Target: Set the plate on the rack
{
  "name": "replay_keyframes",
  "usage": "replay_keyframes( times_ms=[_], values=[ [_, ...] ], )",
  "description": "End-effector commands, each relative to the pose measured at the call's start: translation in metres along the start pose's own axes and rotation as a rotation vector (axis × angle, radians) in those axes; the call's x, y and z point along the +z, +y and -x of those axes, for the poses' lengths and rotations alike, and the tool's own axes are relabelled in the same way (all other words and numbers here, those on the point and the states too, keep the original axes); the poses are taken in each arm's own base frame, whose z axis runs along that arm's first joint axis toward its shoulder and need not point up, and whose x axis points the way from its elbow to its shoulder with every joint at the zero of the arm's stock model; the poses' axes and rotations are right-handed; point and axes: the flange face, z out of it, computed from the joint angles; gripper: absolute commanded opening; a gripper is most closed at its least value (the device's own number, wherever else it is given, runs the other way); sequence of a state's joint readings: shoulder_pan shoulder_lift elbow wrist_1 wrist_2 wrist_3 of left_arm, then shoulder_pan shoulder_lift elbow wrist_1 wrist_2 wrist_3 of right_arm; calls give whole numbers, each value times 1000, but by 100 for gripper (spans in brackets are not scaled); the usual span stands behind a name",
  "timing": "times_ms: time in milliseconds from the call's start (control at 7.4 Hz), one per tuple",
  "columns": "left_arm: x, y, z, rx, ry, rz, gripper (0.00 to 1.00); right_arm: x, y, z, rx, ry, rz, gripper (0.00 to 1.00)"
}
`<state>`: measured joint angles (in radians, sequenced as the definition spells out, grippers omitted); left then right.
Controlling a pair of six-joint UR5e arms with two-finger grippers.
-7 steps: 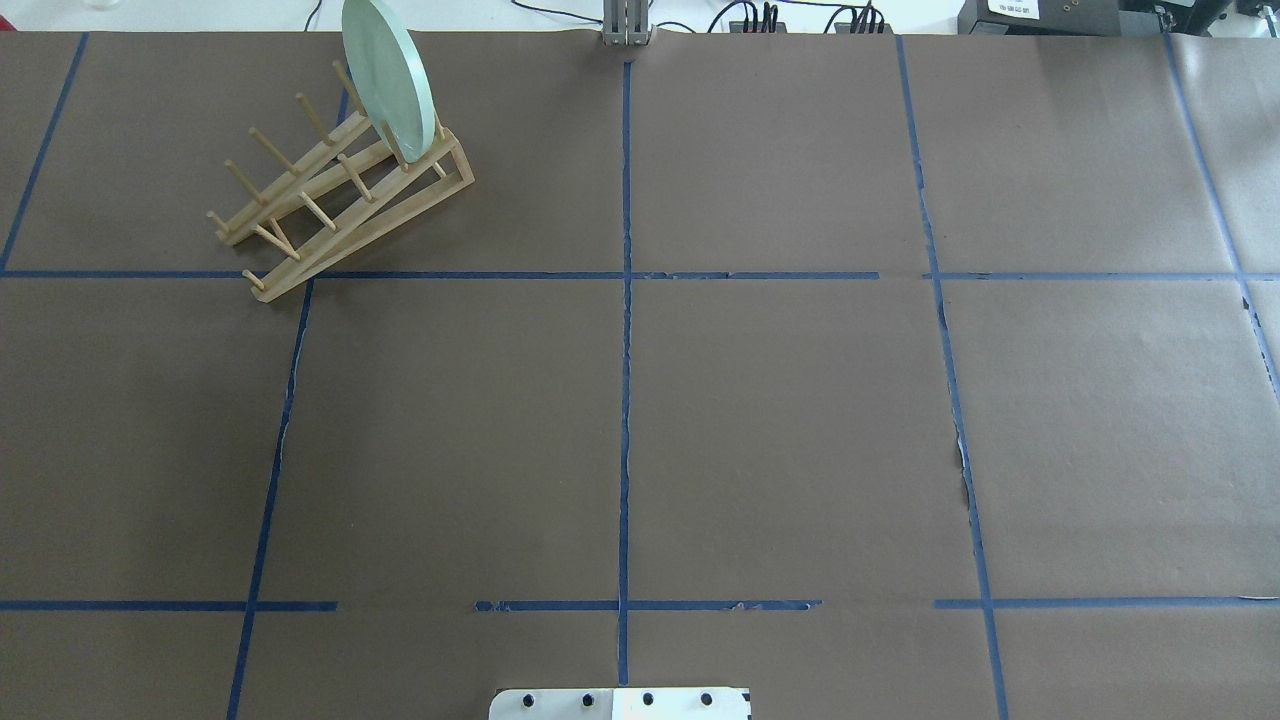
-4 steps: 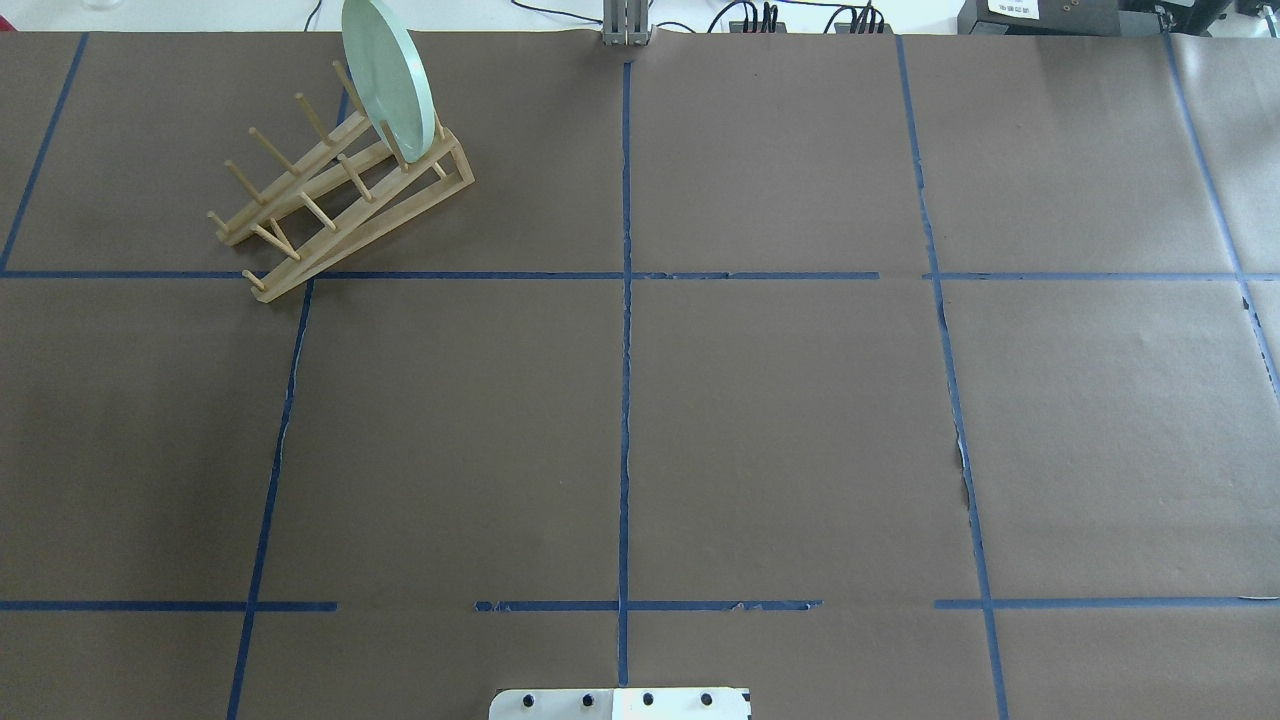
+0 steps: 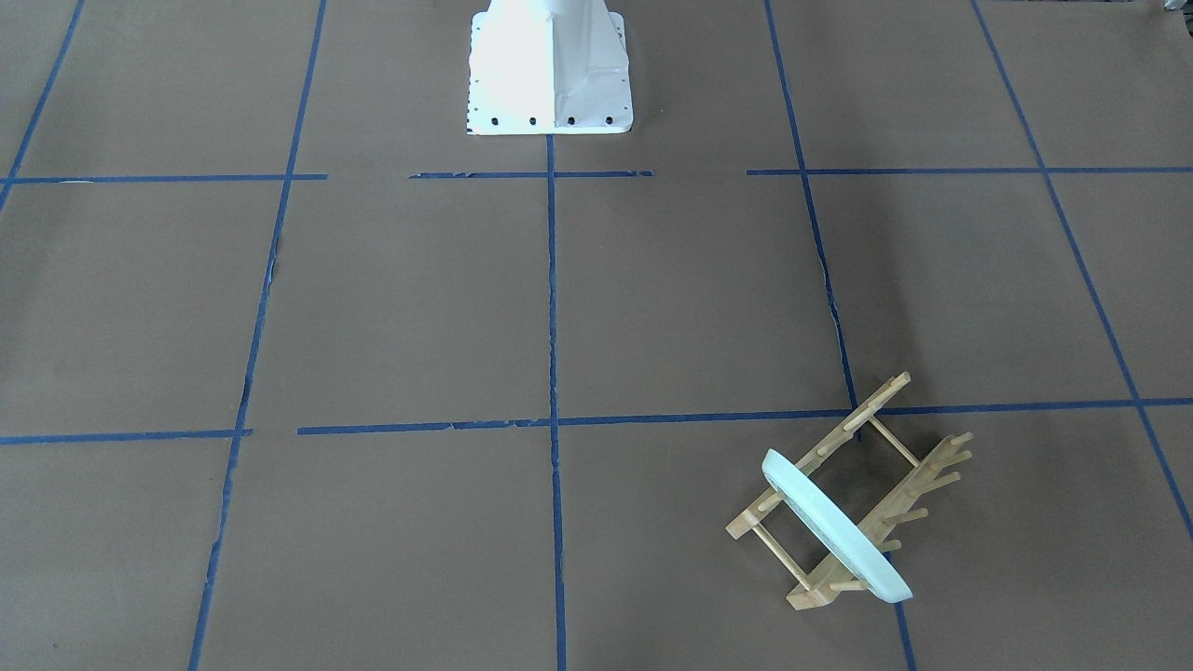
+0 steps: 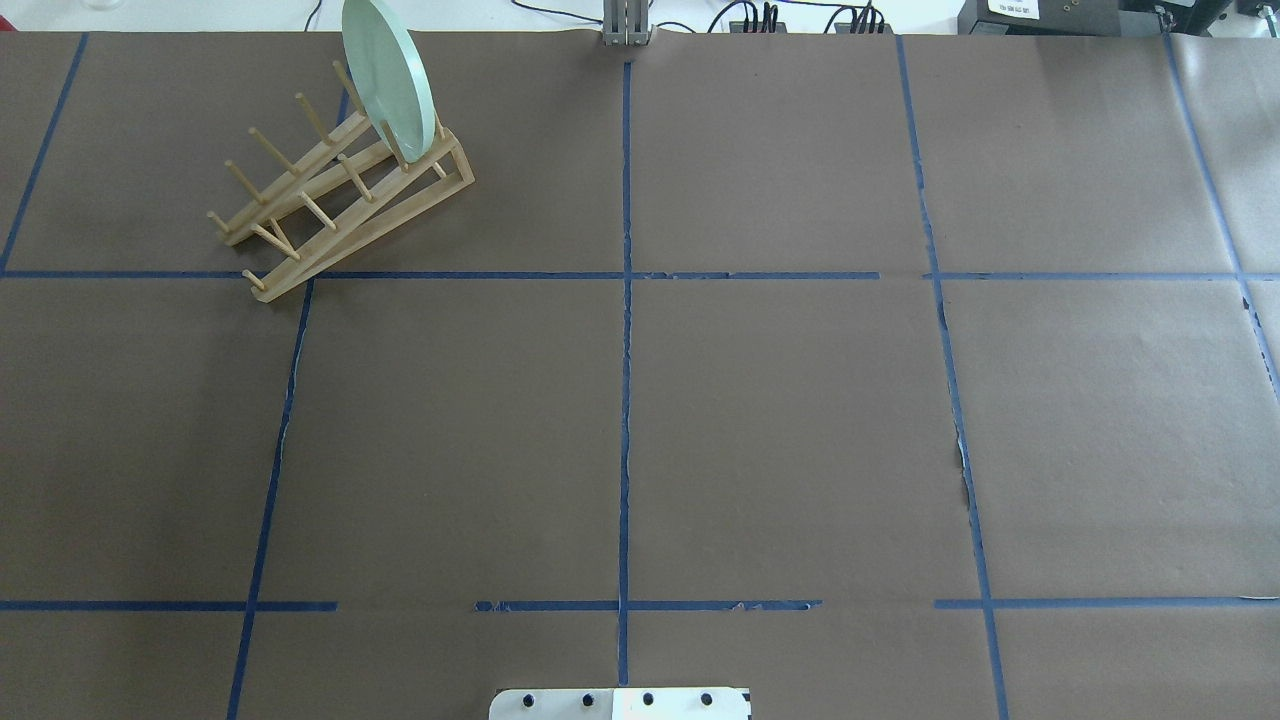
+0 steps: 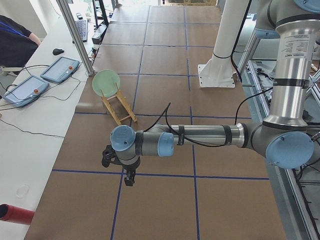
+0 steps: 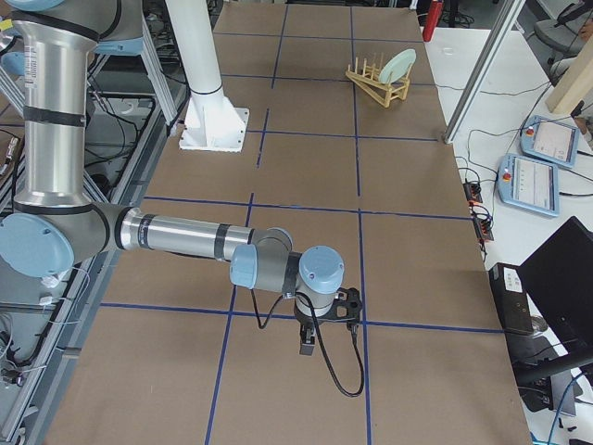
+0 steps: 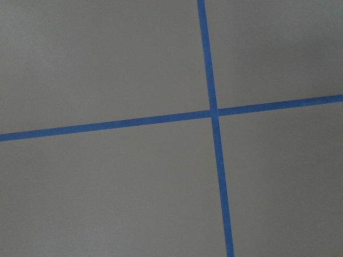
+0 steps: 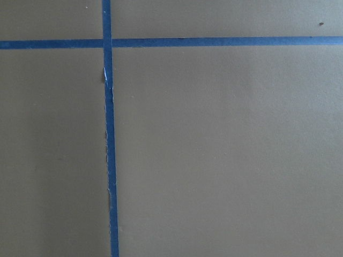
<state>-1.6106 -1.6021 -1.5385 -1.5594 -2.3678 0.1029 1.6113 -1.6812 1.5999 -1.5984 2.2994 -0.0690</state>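
Note:
The pale mint-green plate (image 4: 385,75) stands on edge between the pegs at the far end of the light wooden rack (image 4: 340,195), at the table's far left. Both also show in the front-facing view, plate (image 3: 834,527) and rack (image 3: 895,485). My left gripper (image 5: 130,180) shows only in the exterior left view, high over the table and well away from the rack (image 5: 120,107); I cannot tell whether it is open or shut. My right gripper (image 6: 308,345) shows only in the exterior right view, far from the plate (image 6: 400,63); its state is also unclear. Both wrist views show only brown paper and blue tape.
Brown paper with a blue tape grid covers the table. The white robot base (image 3: 550,65) stands at the robot-side edge. A grey post (image 4: 625,25) and cables sit at the far edge. Two tablets (image 5: 60,69) and a red cylinder (image 5: 12,214) lie on the side bench.

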Motion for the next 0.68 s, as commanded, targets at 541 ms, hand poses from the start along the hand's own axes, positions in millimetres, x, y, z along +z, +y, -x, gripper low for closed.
replay_keyframes(
  times_ms=[541],
  values=[
    [-10, 7, -3, 0, -2, 3, 100, 0, 0, 0, 0, 0, 0, 100]
  ],
)
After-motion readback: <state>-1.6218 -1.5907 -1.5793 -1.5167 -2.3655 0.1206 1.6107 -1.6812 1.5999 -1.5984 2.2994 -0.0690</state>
